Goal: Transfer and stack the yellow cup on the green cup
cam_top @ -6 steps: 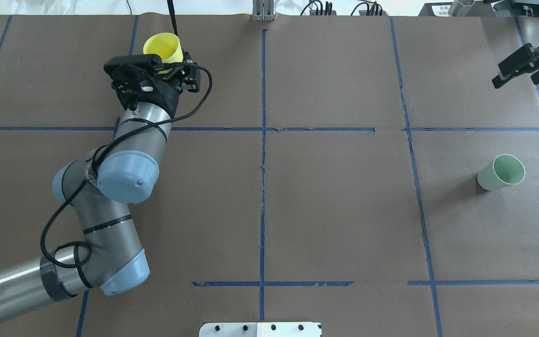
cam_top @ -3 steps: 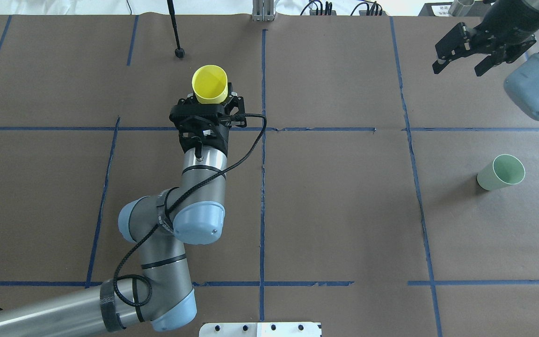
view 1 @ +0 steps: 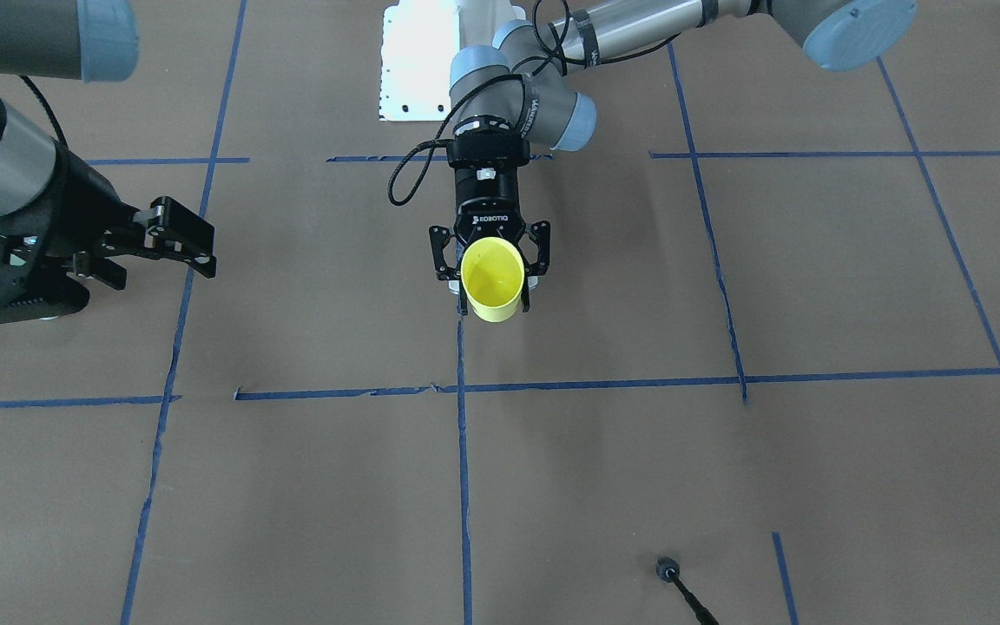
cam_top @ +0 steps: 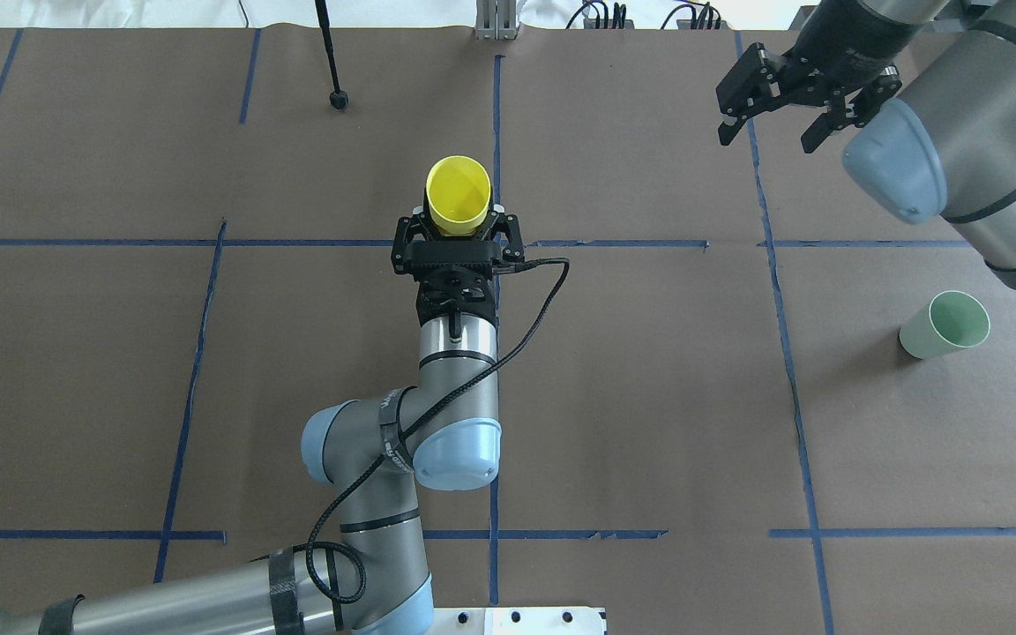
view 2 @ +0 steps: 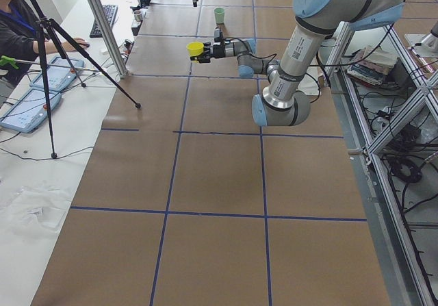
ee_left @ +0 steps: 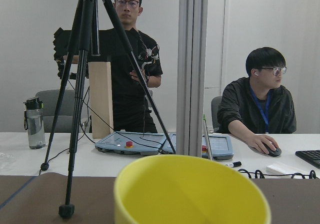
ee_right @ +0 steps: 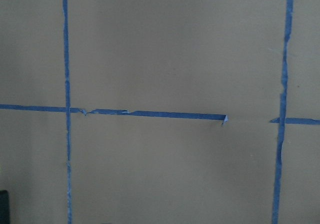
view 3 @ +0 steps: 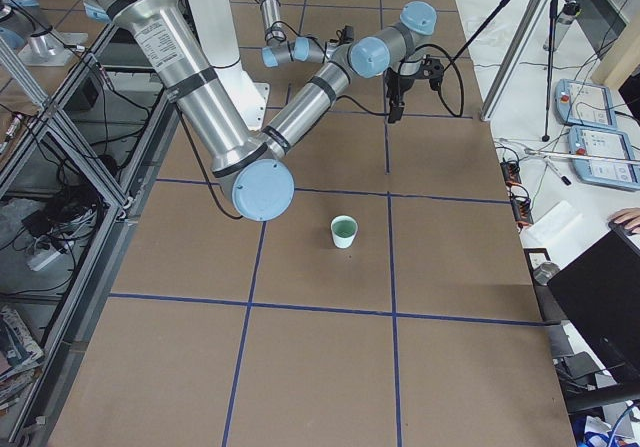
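Above the blue-taped brown table [cam_top: 649,397] (a seated person [ee_left: 257,106] beyond it), the left gripper [cam_top: 458,222] clasps the yellow cup [cam_top: 458,192]; the right gripper [cam_top: 765,139] gapes empty.

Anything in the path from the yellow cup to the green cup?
Nothing visible. Yellow cup, held in the left gripper, and green cup have only bare taped table paper between them. The open right gripper hovers farther back, off that line.
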`<state>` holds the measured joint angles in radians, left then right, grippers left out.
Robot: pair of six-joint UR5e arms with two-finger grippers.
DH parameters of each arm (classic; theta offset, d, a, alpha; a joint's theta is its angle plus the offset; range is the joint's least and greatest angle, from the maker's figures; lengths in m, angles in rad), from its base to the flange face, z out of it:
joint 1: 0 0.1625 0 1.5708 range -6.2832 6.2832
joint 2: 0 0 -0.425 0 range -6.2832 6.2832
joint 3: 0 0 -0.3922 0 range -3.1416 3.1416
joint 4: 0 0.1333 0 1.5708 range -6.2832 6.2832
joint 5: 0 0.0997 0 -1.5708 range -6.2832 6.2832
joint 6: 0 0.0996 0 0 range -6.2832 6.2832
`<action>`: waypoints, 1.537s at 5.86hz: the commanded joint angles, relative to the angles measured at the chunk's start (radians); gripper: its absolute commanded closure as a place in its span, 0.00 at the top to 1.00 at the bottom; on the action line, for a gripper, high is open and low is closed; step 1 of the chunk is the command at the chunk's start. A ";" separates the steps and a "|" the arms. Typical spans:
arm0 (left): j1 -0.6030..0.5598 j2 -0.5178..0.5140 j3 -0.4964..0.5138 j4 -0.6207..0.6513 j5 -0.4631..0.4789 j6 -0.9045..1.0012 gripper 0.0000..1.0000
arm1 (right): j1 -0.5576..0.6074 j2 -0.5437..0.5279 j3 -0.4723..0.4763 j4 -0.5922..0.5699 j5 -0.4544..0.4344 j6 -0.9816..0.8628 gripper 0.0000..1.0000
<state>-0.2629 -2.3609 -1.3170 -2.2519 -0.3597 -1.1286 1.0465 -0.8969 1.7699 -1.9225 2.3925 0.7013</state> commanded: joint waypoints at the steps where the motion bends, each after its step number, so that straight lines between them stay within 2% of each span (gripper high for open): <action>1: 0.042 -0.011 0.030 0.000 0.042 -0.002 0.60 | -0.052 0.201 -0.163 -0.073 0.004 0.007 1.00; 2: 0.056 -0.023 0.041 0.000 0.057 -0.002 0.60 | -0.094 0.337 -0.259 -0.186 0.001 0.007 1.00; 4: 0.070 -0.027 0.044 0.000 0.062 0.001 0.60 | -0.202 0.366 -0.274 -0.199 -0.062 0.077 0.98; 5: 0.070 -0.027 0.044 0.000 0.061 0.003 0.60 | -0.232 0.365 -0.265 -0.185 -0.090 0.149 0.97; 7: 0.070 -0.029 0.042 -0.002 0.059 0.003 0.60 | -0.260 0.343 -0.265 -0.135 -0.125 0.153 0.97; 9: 0.068 -0.027 0.041 -0.002 0.056 0.003 0.60 | -0.275 0.278 -0.265 0.032 -0.137 0.190 0.97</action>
<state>-0.1944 -2.3888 -1.2758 -2.2534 -0.3022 -1.1260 0.7771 -0.5845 1.5048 -1.9762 2.2594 0.8657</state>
